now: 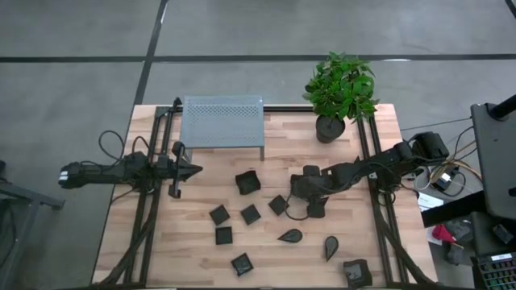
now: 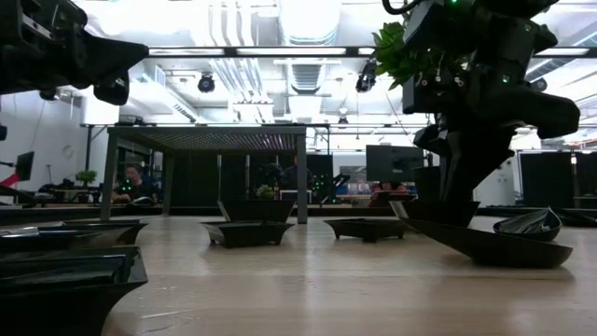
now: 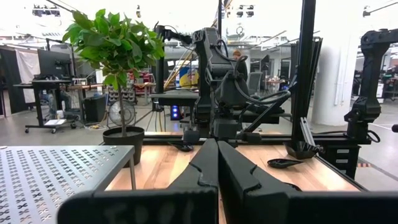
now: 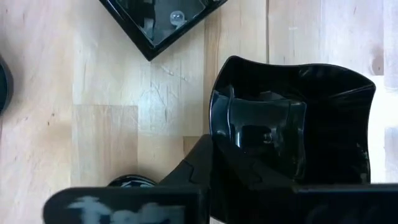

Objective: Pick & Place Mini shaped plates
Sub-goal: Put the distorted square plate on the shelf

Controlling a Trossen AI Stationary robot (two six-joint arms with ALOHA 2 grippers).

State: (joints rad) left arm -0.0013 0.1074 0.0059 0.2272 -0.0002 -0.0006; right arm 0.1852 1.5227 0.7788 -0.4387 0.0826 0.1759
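The right gripper [image 4: 214,155] is down on the surface [image 1: 201,250] near its right-hand middle, clenched on the rim of a square plate [image 4: 298,124]; from the wrist camera one finger lies inside the glossy black dish and the edge is pinched against the other. From overhead that plate is mostly hidden under the gripper [image 1: 310,193], so its outline is hard to make out there. Just beside it the corner of another square plate [image 4: 155,22] is cut off by the frame, and a rounded dark edge [image 4: 3,84] at the side is too little to identify.

The rest of the small dark plates lie scattered over the front half of the surface: square ones [image 1: 247,183] toward the middle, two teardrop ones [image 1: 290,236] nearer the front, one square [image 1: 355,272] at the front right corner. At table height several look like flat dark slivers [image 2: 247,233], and the nearest [image 2: 65,280] is cropped.

The left gripper [image 1: 189,170] waits clenched on nothing, above the left side, just beside a grey perforated metal stand [image 1: 222,121]. A potted plant [image 1: 339,89] stands at the back right.

No writing or label can be read on anything; a pale smudge on the right wrist bar [image 4: 124,204] is too blurred to read.
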